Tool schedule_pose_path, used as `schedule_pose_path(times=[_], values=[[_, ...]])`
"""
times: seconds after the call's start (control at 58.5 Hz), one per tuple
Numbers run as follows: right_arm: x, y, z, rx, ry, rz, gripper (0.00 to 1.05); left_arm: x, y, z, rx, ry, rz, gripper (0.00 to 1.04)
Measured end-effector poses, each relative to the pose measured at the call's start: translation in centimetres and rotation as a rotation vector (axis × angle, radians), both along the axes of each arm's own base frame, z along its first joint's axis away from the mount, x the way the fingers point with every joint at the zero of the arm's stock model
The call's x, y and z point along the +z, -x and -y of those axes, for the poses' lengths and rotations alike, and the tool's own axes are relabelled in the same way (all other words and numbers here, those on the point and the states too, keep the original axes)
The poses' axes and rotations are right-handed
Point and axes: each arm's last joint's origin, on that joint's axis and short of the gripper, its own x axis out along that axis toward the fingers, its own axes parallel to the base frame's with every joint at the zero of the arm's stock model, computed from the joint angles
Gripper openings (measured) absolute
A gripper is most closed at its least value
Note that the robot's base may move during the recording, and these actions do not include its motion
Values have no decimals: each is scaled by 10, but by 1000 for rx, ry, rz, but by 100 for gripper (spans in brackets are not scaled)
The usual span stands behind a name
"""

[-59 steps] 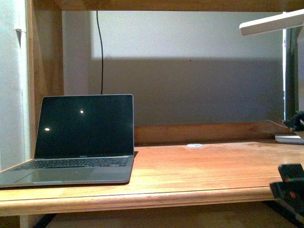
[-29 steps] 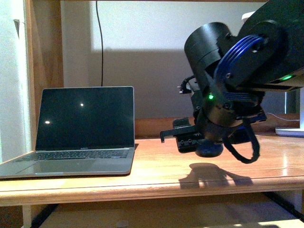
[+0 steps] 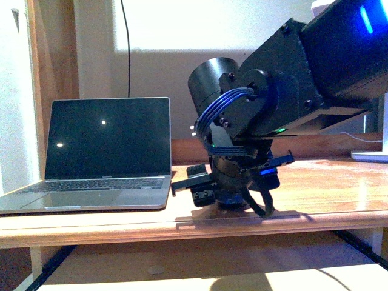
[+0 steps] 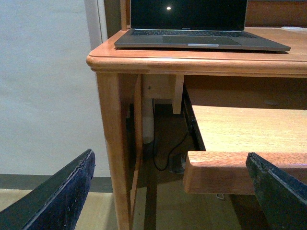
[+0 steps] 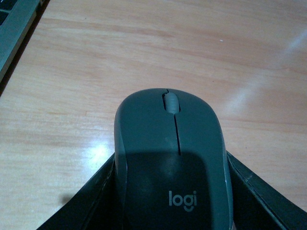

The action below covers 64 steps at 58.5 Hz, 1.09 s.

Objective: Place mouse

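The mouse (image 5: pixel 170 139) is a small hard plastic shell: light and stiff, with a smooth matte curve that could slip if pinched too high. The flat lower flanks are the sensible place to hold it, and that is where the right pincer (image 5: pixel 173 201) has it, one finger (image 5: pixel 91 196) on each side of the rear half, wheel end pointing away from the wrist. It should tolerate a short drop, so letting go low is likely safe.

The right arm reaches over the table (image 3: pixel 315 188) with its wrist bent steeply down. The mouse is near the front edge, just beside the laptop (image 3: pixel 109 151). Whether it touches the wood I cannot tell.

The left pincer (image 4: pixel 170 191) is spread wide and holds nothing. It hangs below the tabletop, facing the table's front corner under the laptop.
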Motion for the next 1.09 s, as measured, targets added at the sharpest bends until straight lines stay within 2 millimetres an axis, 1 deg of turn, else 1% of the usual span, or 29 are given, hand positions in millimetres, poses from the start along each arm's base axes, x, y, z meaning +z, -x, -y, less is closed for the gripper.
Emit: schedule_pose_path(times=[0.103, 0.239, 0.273, 0.359, 0.393, 0.444, 0.513, 0.581, 0.598, 0.615, 0.666, 0.683, 0.718, 0.769, 0.786, 0.854, 0.888, 0.991, 1.093], values=[[0, 1, -5, 13, -20, 4, 57, 0, 0, 0, 0, 0, 0, 97], [2, 2, -7, 40, -79, 35, 78, 0, 0, 0, 0, 0, 0, 97], [2, 2, -7, 44, -89, 42, 81, 0, 0, 0, 0, 0, 0, 97], [3, 5, -1, 74, -137, 65, 94, 0, 0, 0, 0, 0, 0, 97], [4, 7, 3, 88, -156, 73, 99, 0, 0, 0, 0, 0, 0, 97], [7, 10, 11, 104, -181, 83, 98, 0, 0, 0, 0, 0, 0, 97], [14, 16, 30, 125, -218, 104, 97, 0, 0, 0, 0, 0, 0, 97], [22, 23, 54, 137, -254, 127, 97, 0, 0, 0, 0, 0, 0, 97], [25, 26, 63, 141, -266, 135, 97, 0, 0, 0, 0, 0, 0, 97], [26, 27, 68, 145, -272, 140, 97, 0, 0, 0, 0, 0, 0, 97], [33, 38, 95, 162, -314, 164, 97, 0, 0, 0, 0, 0, 0, 97], [33, 39, 100, 165, -320, 167, 97, 0, 0, 0, 0, 0, 0, 97], [35, 48, 119, 183, -343, 182, 97, 0, 0, 0, 0, 0, 0, 97], [35, 58, 137, 201, -360, 198, 97, 0, 0, 0, 0, 0, 0, 97], [11, 108, 196, 368, -363, 187, 97, 0, 0, 0, 0, 0, 0, 97], [-3, 124, 211, 422, -360, 161, 97, 0, 0, 0, 0, 0, 0, 97], [-14, 134, 219, 462, -353, 142, 97, 0, 0, 0, 0, 0, 0, 97], [-38, 157, 234, 559, -327, 92, 97, 0, 0, 0, 0, 0, 0, 97], [-58, 175, 244, 651, -316, 46, 97, 0, 0, 0, 0, 0, 0, 97]])
